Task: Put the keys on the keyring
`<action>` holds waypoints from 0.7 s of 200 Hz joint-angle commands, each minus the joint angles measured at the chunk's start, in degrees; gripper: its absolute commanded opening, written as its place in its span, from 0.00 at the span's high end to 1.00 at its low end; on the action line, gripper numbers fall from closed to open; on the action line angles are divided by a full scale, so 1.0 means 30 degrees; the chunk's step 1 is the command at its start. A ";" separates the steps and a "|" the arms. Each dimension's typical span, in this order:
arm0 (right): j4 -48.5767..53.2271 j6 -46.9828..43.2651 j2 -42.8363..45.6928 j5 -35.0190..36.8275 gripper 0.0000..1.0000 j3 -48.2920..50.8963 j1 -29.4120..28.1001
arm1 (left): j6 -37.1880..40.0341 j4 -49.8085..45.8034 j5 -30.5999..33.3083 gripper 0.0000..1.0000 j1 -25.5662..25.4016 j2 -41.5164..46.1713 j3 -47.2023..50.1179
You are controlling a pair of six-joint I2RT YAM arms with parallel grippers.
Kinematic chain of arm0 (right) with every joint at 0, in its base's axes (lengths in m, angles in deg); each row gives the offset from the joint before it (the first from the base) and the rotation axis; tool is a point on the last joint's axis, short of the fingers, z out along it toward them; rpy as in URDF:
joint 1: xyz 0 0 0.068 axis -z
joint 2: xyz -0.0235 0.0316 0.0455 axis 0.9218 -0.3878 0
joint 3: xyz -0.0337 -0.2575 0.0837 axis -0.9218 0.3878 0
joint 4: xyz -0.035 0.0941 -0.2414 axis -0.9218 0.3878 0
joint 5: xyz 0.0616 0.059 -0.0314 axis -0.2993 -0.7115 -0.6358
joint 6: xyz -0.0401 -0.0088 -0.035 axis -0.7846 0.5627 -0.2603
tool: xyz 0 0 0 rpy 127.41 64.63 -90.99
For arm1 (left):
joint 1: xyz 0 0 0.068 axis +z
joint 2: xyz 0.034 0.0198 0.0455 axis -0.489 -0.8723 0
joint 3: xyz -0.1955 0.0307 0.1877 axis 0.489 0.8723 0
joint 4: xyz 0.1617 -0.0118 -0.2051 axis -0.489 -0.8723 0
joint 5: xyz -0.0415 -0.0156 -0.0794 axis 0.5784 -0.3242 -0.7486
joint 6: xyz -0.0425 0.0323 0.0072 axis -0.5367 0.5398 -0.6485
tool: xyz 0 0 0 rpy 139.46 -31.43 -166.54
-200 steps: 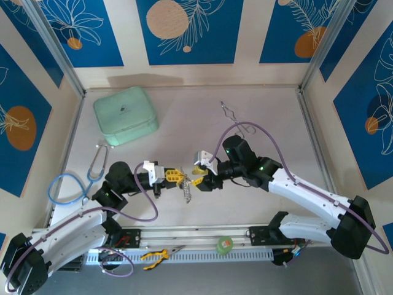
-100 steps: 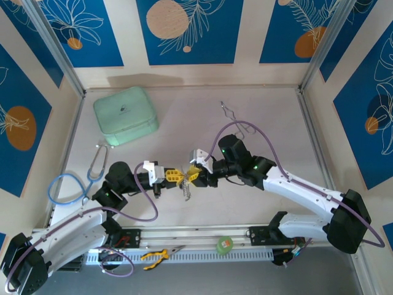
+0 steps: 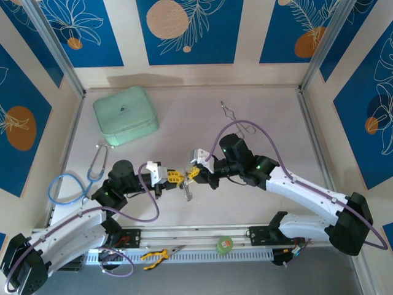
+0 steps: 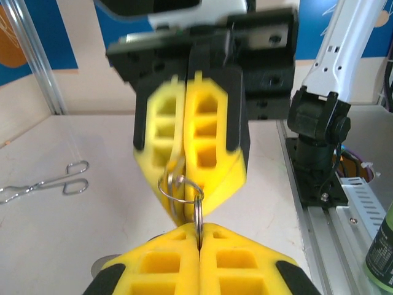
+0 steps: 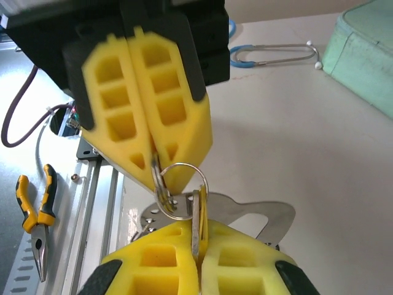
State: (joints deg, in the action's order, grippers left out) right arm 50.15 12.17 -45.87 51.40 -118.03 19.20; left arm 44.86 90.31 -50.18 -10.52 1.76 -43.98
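Beyond the left gripper [image 3: 179, 177], a mint case [image 3: 126, 115] sits closed.

Bare table [image 3: 184, 120] lies open between the mint case [image 3: 126, 115] and forceps [image 3: 236, 118]; the stethoscope [image 3: 80, 181] crowds the left edge.

left tool [image 4: 198, 232] pinching keyring [image 4: 198, 212], forceps [image 4: 43, 184] beyond

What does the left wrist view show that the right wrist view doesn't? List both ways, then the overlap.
Left wrist: the forceps on the table and a green roll by the rail. Right wrist: the stethoscope, the mint case and the yellow-handled pliers. Both: the left gripper and the right gripper, shut tip to tip on the keyring.
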 commanded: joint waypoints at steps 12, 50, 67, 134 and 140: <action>0.1372 -0.0753 0.0885 0.0541 1.00 -0.0885 0.0030 | 0.1552 -0.2270 0.0520 1.00 -0.0077 0.0239 -0.1143; 0.2217 -0.1044 0.0852 0.1229 1.00 -0.1138 -0.0009 | 0.1803 -0.3008 0.1155 0.80 -0.0071 0.0238 -0.1248; 0.2305 -0.1052 0.0726 0.1539 1.00 -0.1292 -0.0139 | 0.1091 -0.2766 0.1860 0.54 -0.0081 0.0625 -0.0978; -0.0463 -0.0357 -0.1369 0.1463 1.00 -0.1241 -0.1055 | -0.4883 -0.4774 1.3613 0.10 -0.0084 0.7724 0.1398; -0.0942 -0.0242 -0.1678 0.1555 1.00 -0.1281 -0.1203 | -0.5231 -0.5319 1.4781 0.08 -0.0071 0.8229 0.1367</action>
State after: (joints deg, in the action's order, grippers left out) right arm 53.54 10.07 -48.39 56.78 -120.15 17.14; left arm 37.17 80.30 -25.03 -10.52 20.77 -39.98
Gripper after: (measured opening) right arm 0.046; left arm 0.884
